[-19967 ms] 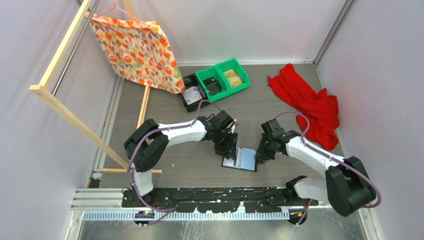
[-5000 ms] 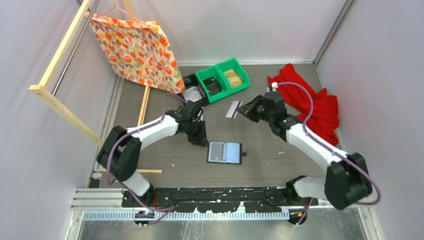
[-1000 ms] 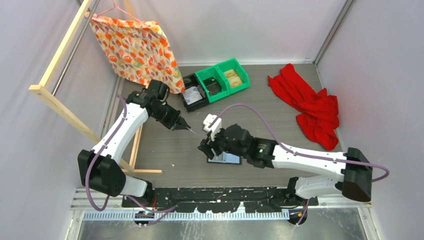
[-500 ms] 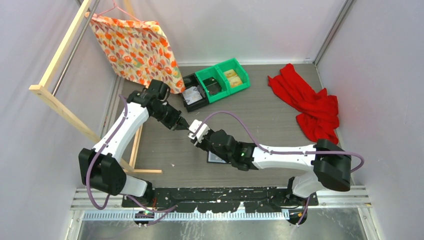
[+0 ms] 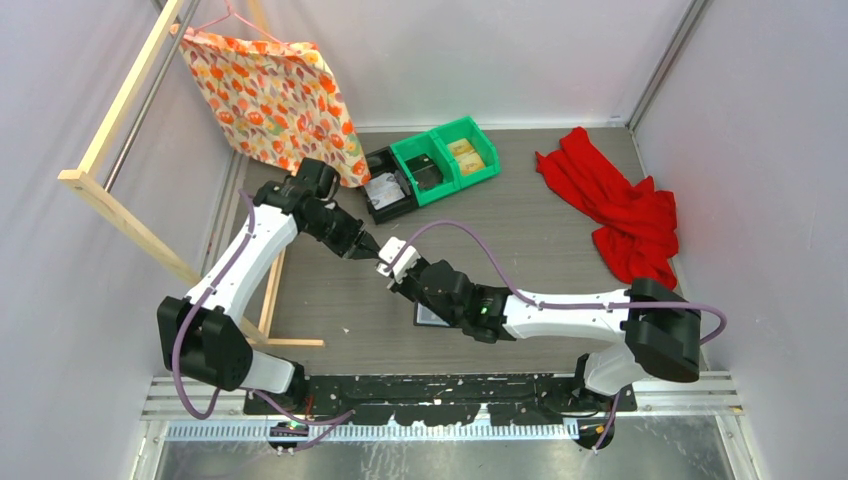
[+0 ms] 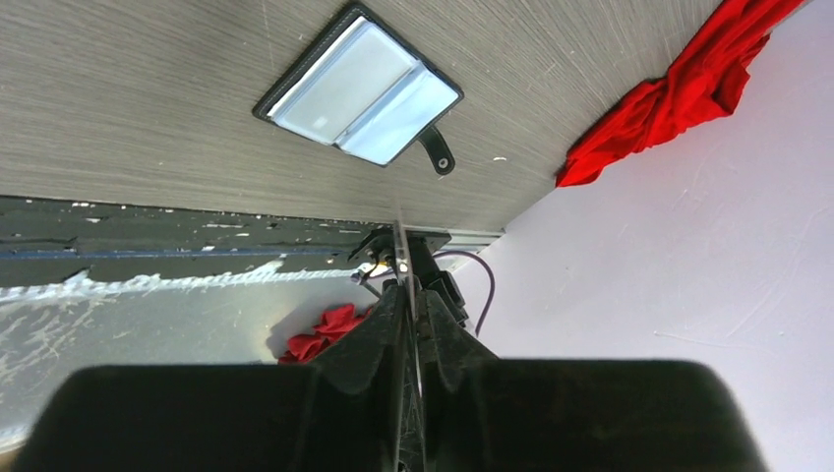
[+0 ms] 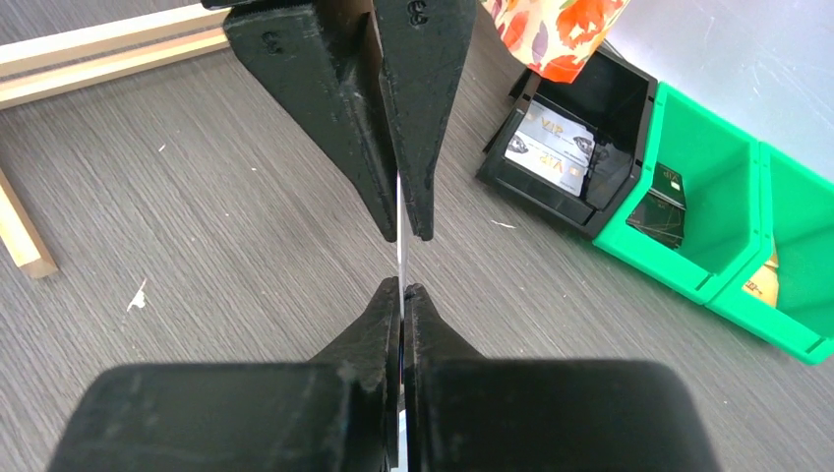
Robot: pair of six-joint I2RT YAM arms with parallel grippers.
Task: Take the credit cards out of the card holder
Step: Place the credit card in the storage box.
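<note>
Two hands meet tip to tip: left hand [image 5: 368, 247] opens, right hand [image 5: 385, 268] pinches one credit card [image 7: 400, 258].

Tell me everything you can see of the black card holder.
The card holder lies open and flat on the grey wood-grain table, inside facing up. It is a black leather-like bifold with two glossy greyish sleeves; one looks paler, perhaps a card inside. A short snap tab sticks out from one edge. Only the table touches it.

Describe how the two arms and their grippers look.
The left arm and right arm have white links, black joints and a looping purple cable each. The left gripper and right gripper are black, each with two tapered, wedge-shaped fingers.
</note>
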